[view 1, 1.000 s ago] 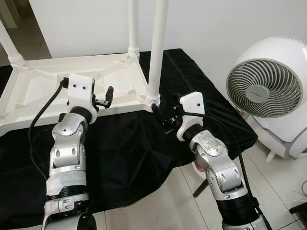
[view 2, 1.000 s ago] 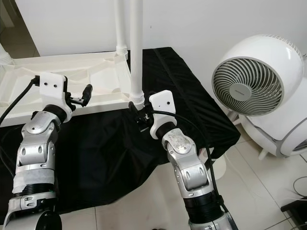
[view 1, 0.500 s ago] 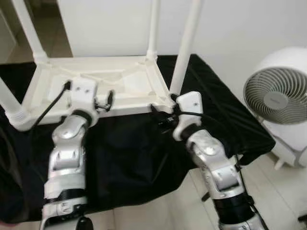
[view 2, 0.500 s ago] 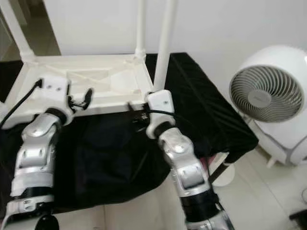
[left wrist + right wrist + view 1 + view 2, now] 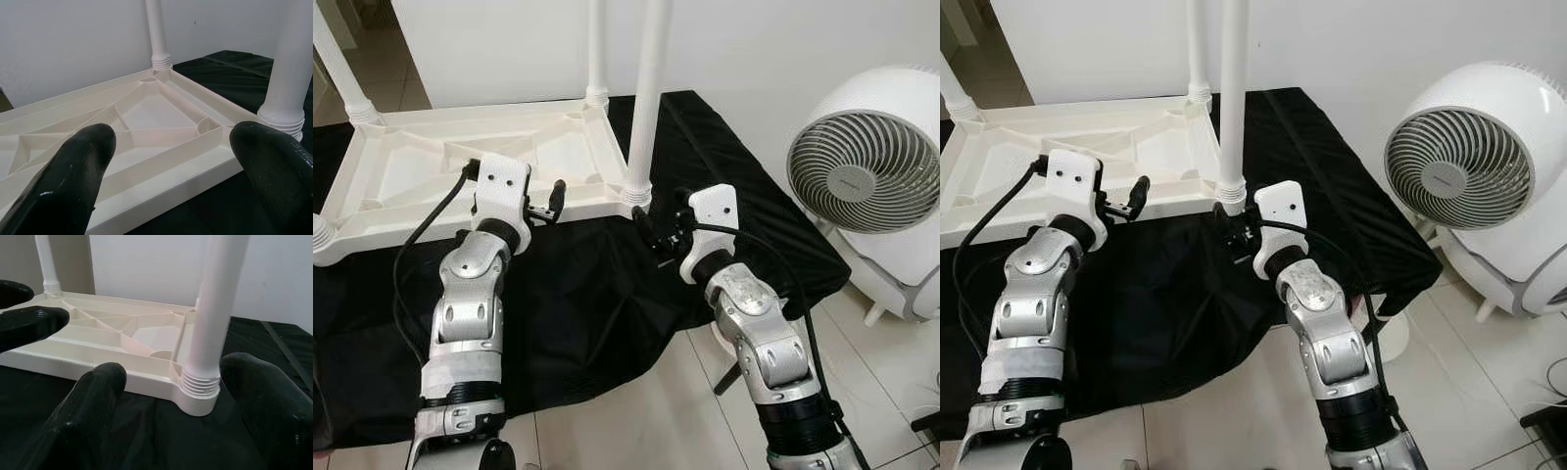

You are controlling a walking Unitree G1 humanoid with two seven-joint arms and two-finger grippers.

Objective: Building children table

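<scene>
Head cameras look down; both wrist cameras closely share the upturned table [image 5: 146,127].

Both silver arms bent fwd, forearms raised. Left gripper [image 5: 555,199] fingers spread wide, pointing fwd. Right gripper [image 5: 658,235] also spread, angled twd robot's left.

A plain white wall [image 5: 783,49] stood behind the surface [image 5: 597,294], which was draped in a crumpled black cloth [image 5: 734,176] hanging over its edges. Near the cloth's corner, a round white fan [image 5: 871,186] sat on the pale tiled floor [image 5: 646,421], its grille facing the surface. Light was even and soft
</scene>
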